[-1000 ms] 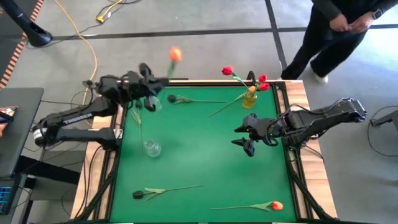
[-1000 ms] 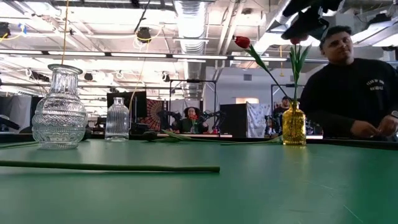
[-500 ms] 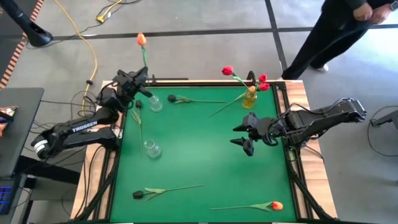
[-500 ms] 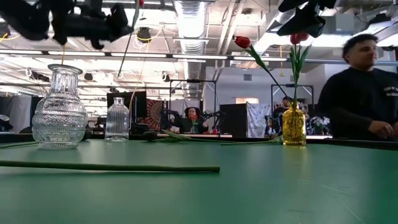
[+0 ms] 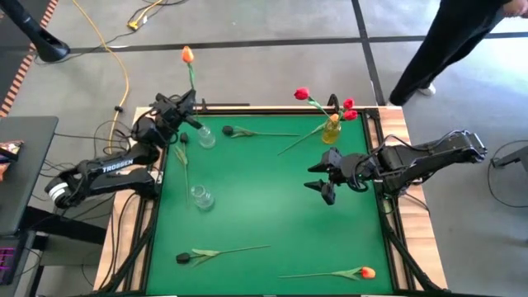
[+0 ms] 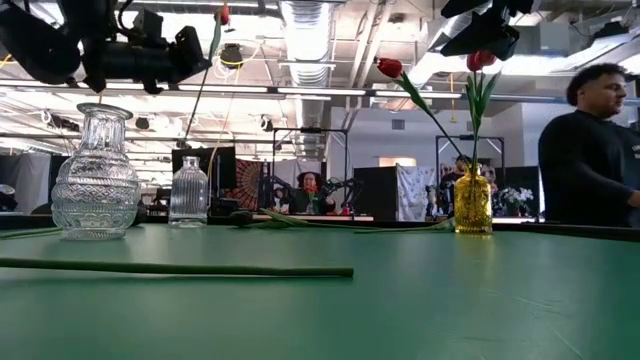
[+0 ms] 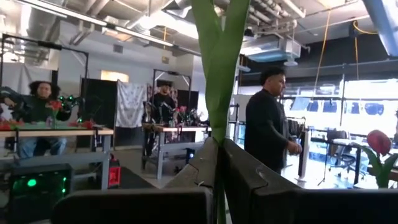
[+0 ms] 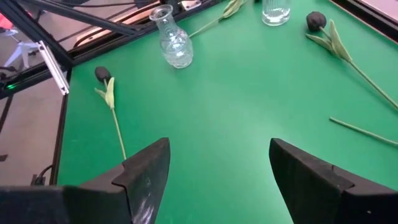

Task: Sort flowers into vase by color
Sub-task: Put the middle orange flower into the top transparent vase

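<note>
An artificial tulip with an orange head (image 5: 187, 54) and a long thin green stem stands upright in the left gripper (image 5: 186, 107), whose fingers are pressed together on the stem, above the table's far left corner. The flower head reaches out past the table's far edge. Seen from the left wrist, the green stem and leaf (image 7: 219, 68) rise straight up from between the dark fingers.

Just beside that gripper a small clear glass vase (image 5: 205, 136) stands on the green table (image 5: 264, 206), and a larger clear ribbed glass vase (image 5: 200, 196) stands nearer the middle of the left side. A small yellow glass vase (image 5: 331, 131) near the far right corner holds three red tulips (image 5: 302, 94).

Loose flowers lie on the table: a dark tulip (image 5: 228, 130) near the far edge, another dark one (image 5: 183, 139) by the left edge, a third dark one (image 5: 183, 258) near the front, and an orange tulip (image 5: 367, 272) at the front right.

The right gripper (image 5: 321, 178) hovers over the right half of the table with its fingers spread and nothing between them.

A person in dark clothing (image 6: 590, 160) stands beyond the table's far right side.
</note>
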`<state>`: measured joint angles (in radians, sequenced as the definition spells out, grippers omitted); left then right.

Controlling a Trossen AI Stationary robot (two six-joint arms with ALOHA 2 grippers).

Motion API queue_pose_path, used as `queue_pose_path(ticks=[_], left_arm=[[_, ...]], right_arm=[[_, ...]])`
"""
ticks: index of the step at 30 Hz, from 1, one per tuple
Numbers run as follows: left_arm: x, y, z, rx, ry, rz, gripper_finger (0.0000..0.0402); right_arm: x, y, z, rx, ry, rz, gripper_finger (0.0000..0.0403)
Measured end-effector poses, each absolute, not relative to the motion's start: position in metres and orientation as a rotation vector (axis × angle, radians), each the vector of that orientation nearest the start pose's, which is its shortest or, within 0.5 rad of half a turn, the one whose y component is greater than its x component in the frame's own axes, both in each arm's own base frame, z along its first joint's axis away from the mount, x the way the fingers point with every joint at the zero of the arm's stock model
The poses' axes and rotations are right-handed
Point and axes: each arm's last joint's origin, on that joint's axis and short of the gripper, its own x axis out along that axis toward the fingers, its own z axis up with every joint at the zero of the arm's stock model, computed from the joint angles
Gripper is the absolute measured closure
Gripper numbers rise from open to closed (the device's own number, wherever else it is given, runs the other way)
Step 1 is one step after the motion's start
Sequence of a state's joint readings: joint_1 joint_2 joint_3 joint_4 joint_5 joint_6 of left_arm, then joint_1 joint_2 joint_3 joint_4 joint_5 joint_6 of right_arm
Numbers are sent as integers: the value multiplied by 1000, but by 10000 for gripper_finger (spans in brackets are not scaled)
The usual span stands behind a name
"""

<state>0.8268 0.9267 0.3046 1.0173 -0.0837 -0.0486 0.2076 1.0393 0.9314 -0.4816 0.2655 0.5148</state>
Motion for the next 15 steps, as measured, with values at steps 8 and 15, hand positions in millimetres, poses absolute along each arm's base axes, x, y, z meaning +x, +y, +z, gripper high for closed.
queue_pose_path(ticks=[8,15], left_arm=[[131,147,249,111,-398,892,401],[129,155,244,100,-376,898,401]], right_arm=[[213,37,311,367,539,-199,104],[213,38,312,375,539,-195,104]])
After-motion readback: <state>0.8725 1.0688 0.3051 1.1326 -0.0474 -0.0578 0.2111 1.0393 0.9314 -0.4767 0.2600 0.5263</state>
